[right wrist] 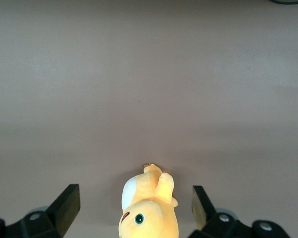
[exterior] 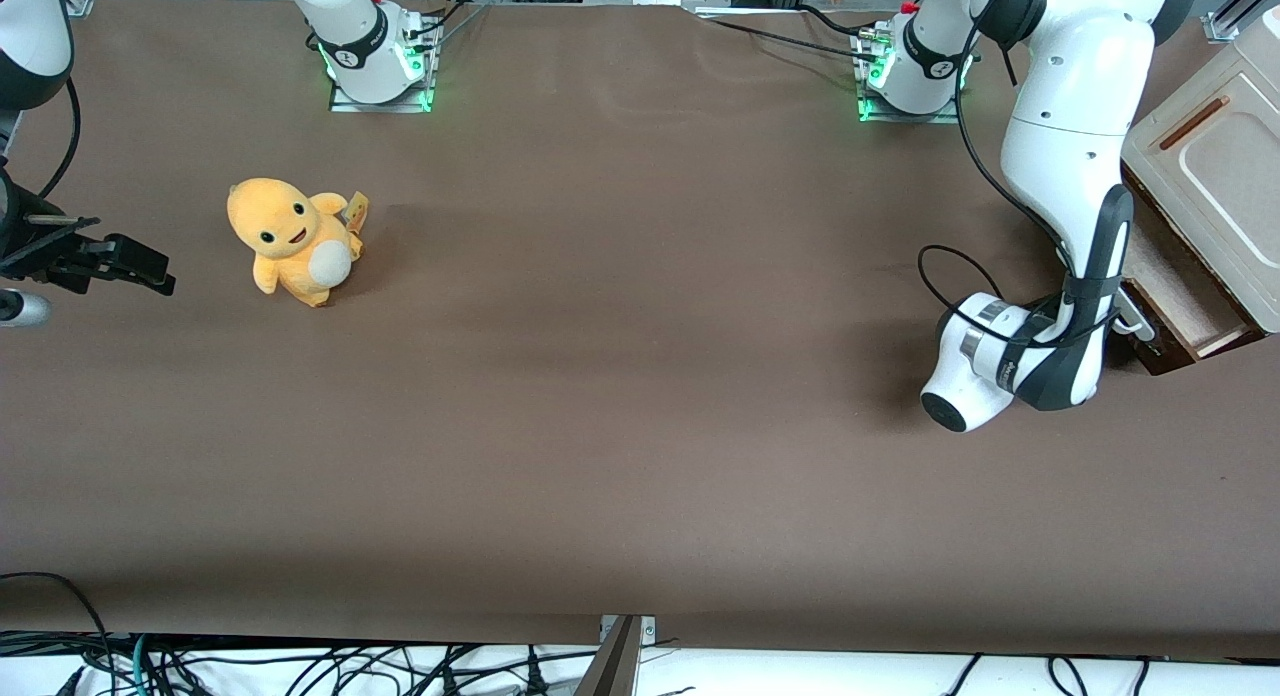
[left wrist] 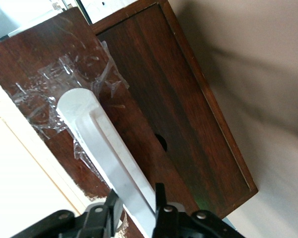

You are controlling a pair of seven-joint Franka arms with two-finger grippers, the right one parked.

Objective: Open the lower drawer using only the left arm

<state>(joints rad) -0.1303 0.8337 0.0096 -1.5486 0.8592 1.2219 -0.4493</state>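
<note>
- Cables (exterior: 300, 666) lay tangled below the bench's near edge, closest to the front camera.
- Bare brown bench (exterior: 620, 396) filled the middle of the front view.
- At the working arm's end of the bench, the left arm (exterior: 1070, 156) bent down from its base near the farther edge, its white elbow (exterior: 965, 381) resting low over the surface.
- Its gripper (left wrist: 136, 210) sat at the drawer front; the wrist view showed both dark fingers (left wrist: 160, 196) pressed against the sides of the long white bar handle (left wrist: 104, 148), pinching it.
- That handle belonged to the lower drawer (exterior: 1180, 296), which stood at the working arm's end of the bench, partly pulled out from under the cream panel (exterior: 1215, 166), with its pale inside showing.
- Seen from the wrist, the drawer's dark brown wooden front (left wrist: 174, 109) had a small round hole (left wrist: 161, 143) beside the handle, and crinkled clear tape (left wrist: 79, 84) was stuck over the wood around the handle's rounded end.
- A thin brown handle (exterior: 1193, 123) lay across the cream panel.
- Well apart, toward the parked arm's end of the bench, a yellow plush toy (exterior: 295, 241) sat upright with its white belly facing the front camera.
</note>
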